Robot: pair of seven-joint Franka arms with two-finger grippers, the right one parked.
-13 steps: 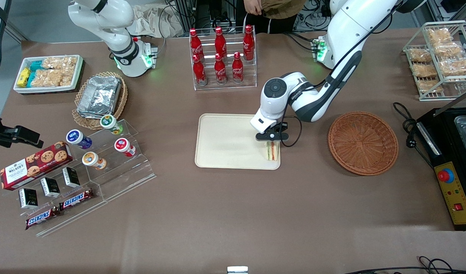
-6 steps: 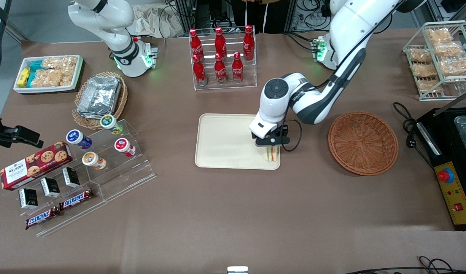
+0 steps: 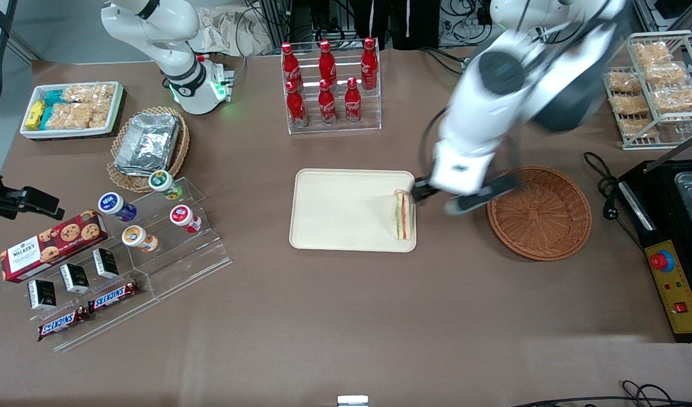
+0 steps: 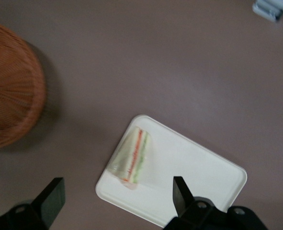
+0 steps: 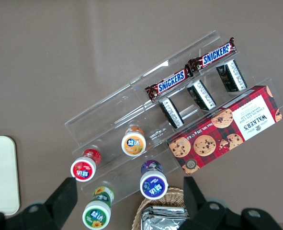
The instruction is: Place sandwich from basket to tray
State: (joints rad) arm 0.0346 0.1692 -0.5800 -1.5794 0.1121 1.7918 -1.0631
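Note:
The sandwich (image 3: 403,215) lies on the cream tray (image 3: 340,209), at the tray's corner nearest the front camera and the reddish-brown wicker basket (image 3: 539,212). The basket holds nothing. My left gripper (image 3: 450,196) hangs above the table between the tray's edge and the basket, blurred by motion, open and holding nothing. In the left wrist view the sandwich (image 4: 131,157) rests on the tray (image 4: 198,172) well below the open gripper (image 4: 116,188), with the basket (image 4: 9,110) off to one side.
A rack of red cola bottles (image 3: 329,85) stands farther from the front camera than the tray. A wire rack of snack bags (image 3: 651,85) and a black machine (image 3: 673,237) sit at the working arm's end. Acrylic stands with cups and candy bars (image 3: 131,237) lie toward the parked arm's end.
The gripper has let go of the sandwich, risen and swung away from the tray toward the basket. The sandwich stays on the tray, now in full view.

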